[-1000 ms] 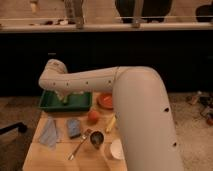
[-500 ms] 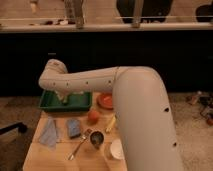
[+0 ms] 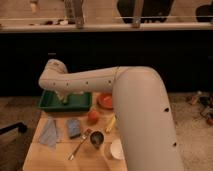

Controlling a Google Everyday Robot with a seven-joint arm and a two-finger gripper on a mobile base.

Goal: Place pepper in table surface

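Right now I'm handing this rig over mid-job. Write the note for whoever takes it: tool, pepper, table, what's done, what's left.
Tool: held still above the green tray at the back left of the table.
Pepper: not clearly visible; probably below the tool, inside the tray. I cannot tell whether it is held.
Done: the arm is above the tray; no pepper shows on the bare wood.
Left: lift the pepper out and set it on the bare wood, perhaps in front of the blue cloth.
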